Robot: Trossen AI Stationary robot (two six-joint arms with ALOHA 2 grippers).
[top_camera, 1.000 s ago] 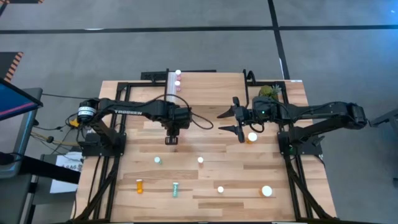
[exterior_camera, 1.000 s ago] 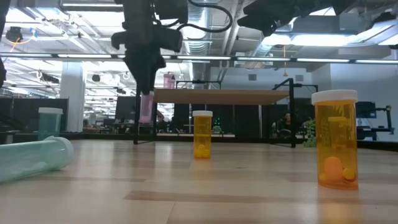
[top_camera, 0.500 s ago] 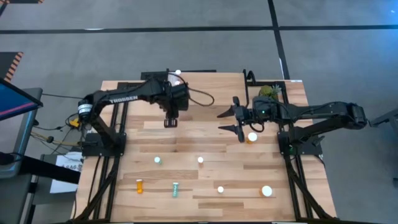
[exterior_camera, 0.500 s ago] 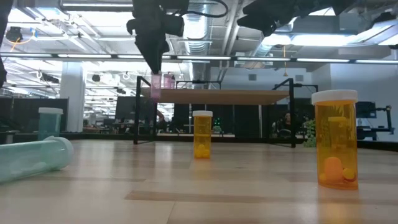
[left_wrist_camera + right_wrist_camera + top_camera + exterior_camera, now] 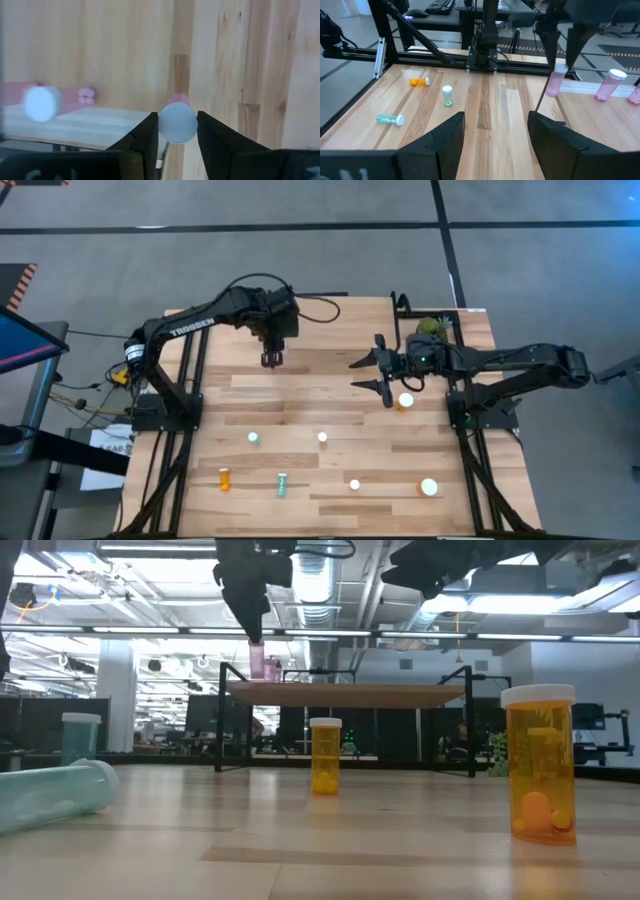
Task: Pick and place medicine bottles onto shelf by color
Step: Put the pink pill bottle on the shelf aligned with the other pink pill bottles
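- Table: wood top, both arms over it; loose bottles stood or lay along the near half.
- Shelf: small raised board on black legs at the far edge, midway between the two arms. Two pink bottles already stood on it.
- Left gripper: hung at the shelf's near edge, fingers closed snugly on a pink bottle, white cap up, long axis upright. In the low view the bottle's base sat about level with the shelf top.
- Key relation: the free shelf surface lay just beyond the held bottle, toward the far edge, next to the pink ones. My read: a short push forward and a small drop would seat it with its colour group. The left arm was the nearer one for this.
- Right gripper: waited mid-table, fingers wide apart, holding nothing; an orange bottle stood just beside it.
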